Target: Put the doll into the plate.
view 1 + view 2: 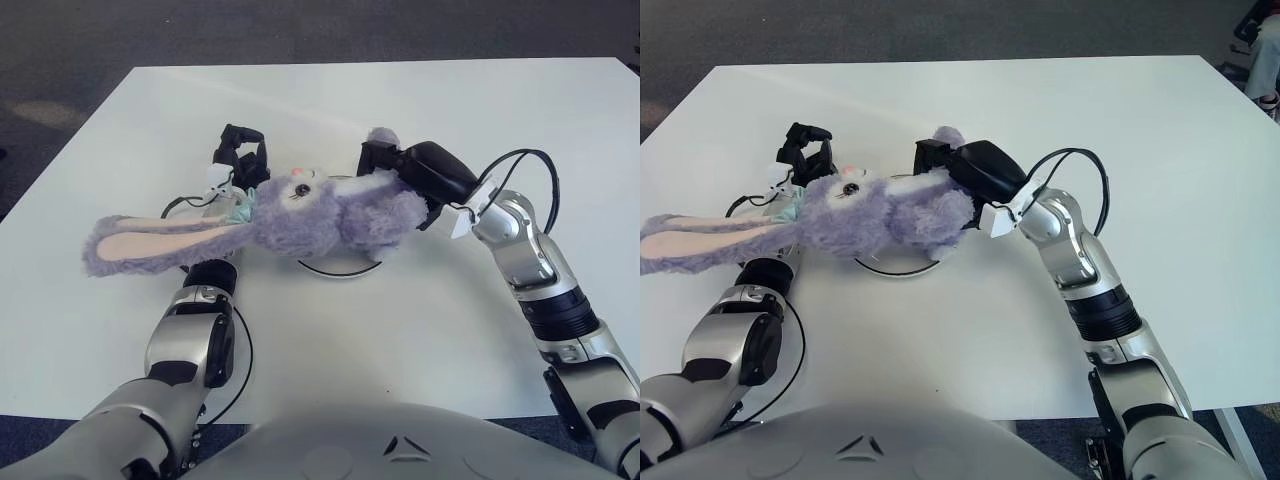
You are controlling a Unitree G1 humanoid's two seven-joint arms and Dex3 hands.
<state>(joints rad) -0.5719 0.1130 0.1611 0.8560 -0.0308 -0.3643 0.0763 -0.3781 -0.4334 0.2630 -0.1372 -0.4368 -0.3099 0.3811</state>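
Purple plush rabbit doll (330,205) w/ long pink-lined ears is held in the air over the round clear glass plate (335,268) on the white table (120,110), ears trailing past the plate towards robot's left. Right hand (400,165) is clamped on its rear end. Left hand (238,160), fingers curled & empty, sits just behind its head.

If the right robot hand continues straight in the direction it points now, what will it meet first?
Probably nothing new: the right robot hand already grips the purple plush rabbit doll over the clear round plate. Further left, it would likely meet the left robot hand, though depth is unclear.
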